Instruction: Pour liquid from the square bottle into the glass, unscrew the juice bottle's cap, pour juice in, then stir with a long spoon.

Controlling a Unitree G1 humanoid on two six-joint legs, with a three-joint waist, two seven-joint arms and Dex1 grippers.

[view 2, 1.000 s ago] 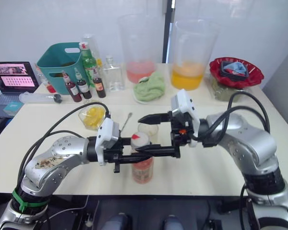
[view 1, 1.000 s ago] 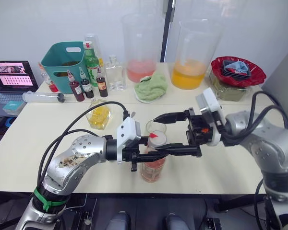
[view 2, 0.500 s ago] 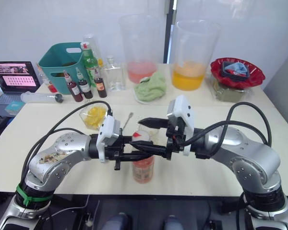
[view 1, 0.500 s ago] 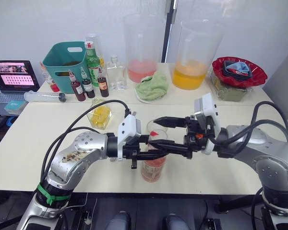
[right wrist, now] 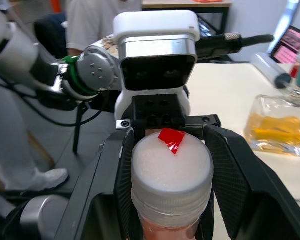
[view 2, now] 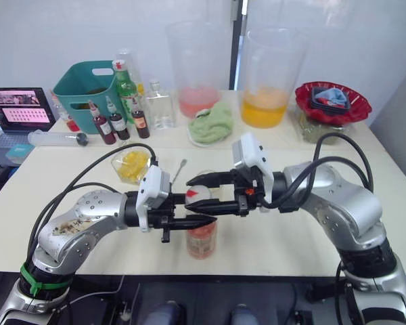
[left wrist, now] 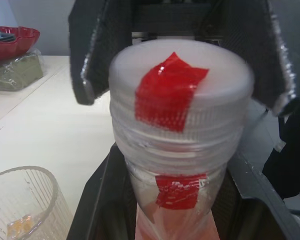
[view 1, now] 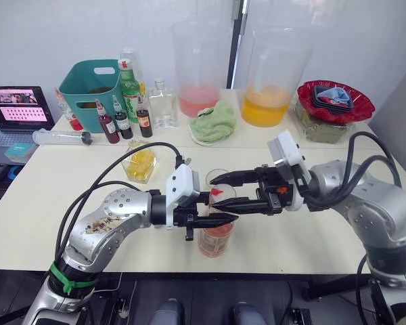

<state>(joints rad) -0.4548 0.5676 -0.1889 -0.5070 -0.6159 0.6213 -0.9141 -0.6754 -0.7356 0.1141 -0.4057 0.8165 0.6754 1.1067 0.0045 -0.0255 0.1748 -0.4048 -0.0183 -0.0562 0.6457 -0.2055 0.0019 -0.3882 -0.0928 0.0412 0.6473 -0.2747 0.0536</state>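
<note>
Juice bottle [view 1: 215, 237]: we see it upright at the near edge of the tabletop [view 1: 40, 196], pale pink juice inside, white cap [right wrist: 171, 170] with a red tape patch still on.
Left gripper [view 1: 220, 218]: jaws clamped on the bottle's neck just under the cap, holding it steady.
Right gripper [view 1: 224, 193]: jaws closed on either side of the cap, pressed against it.
Step in hand: unscrewing the cap. We judge we should keep our grip on the cap's ribbed side and twist while the left hold stays firm and the bottle stays vertical.
Risk: squeezing the soft bottle could spill juice once the cap loosens.
Glass [view 1: 219, 180]: just behind the bottle, with a little yellow liquid at its bottom.
Square bottle [view 1: 141, 163]: farther back on the left, near the glass.
</note>
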